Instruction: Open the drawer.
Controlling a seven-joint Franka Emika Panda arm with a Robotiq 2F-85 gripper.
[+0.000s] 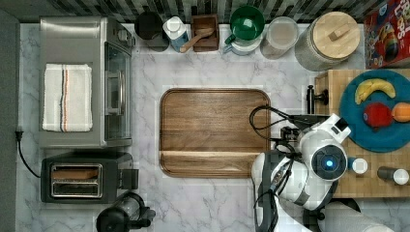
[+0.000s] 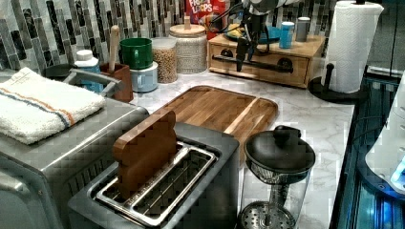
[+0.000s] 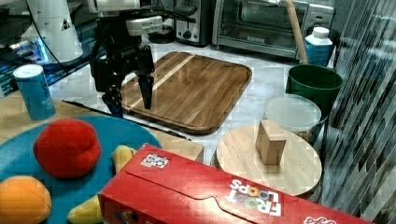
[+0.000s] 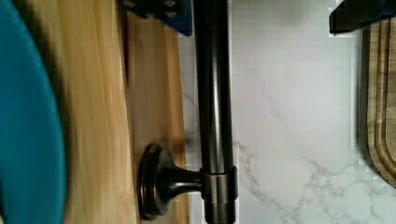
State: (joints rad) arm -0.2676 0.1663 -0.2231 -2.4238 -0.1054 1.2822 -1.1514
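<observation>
Drawer point(image 2: 260, 64): is being seen shut in the front of the light-wood cabinet point(image 1: 338, 82), which is standing on the worktop point(image 1: 203, 203) just beside the dark wooden tray point(image 1: 214, 131), on the top view's right.
Handle point(image 4: 212, 107): a long black bar is being carried on round posts across the drawer front; in the wrist view it is running between the two fingertips.
Pincer point(image 3: 130, 95): is being held with its fingers apart, pointing down, one on each side of the bar, over the gap between the tray and the cabinet; no finger is being seen pressing on the bar.
Fingers point(image 3: 145, 91): dark, with blue pads being shown at the wrist view's edge.
Blue plate point(image 1: 372, 113): is lying on the cabinet top, beyond the tray, with a banana point(image 1: 374, 88) and a red ball point(image 1: 377, 115) on it.
Paper towel roll point(image 2: 353, 45): is standing beside the cabinet, away from the tray.
</observation>
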